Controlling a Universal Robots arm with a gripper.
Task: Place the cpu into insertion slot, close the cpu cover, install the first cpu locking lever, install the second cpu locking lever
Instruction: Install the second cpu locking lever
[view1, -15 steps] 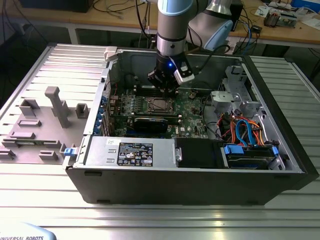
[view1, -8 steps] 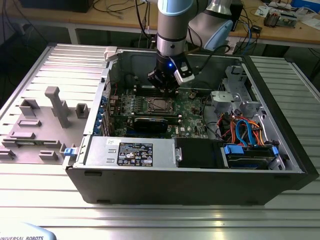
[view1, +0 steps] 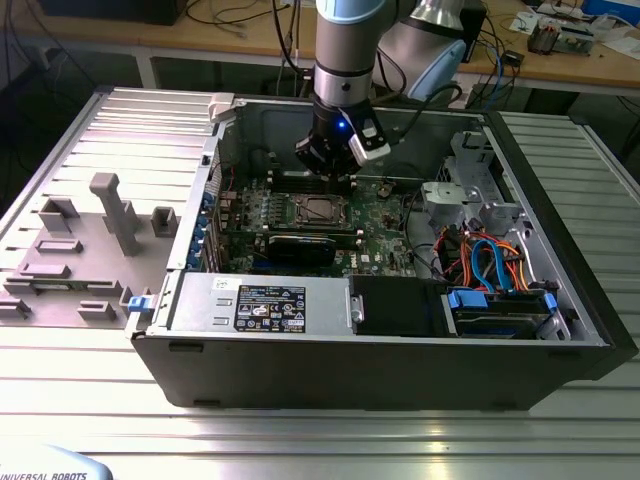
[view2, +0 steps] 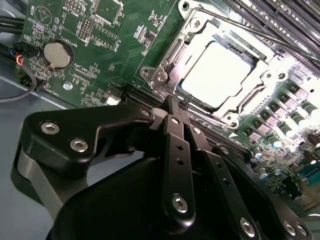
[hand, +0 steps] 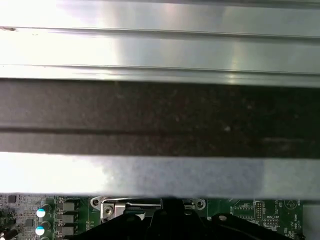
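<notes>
Silvery cpu (view2: 219, 70) seated in insertion slot (view2: 197, 29), cover (view2: 172, 57) down

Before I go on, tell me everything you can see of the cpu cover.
The cpu cover is a silvery-grey sheet-metal frame with a square window, lying flat and closed over the insertion slot. The pale cpu shows through the window. Thin lever rods run along its edges. The shut pincer sits close beside one edge; contact cannot be judged.
</notes>
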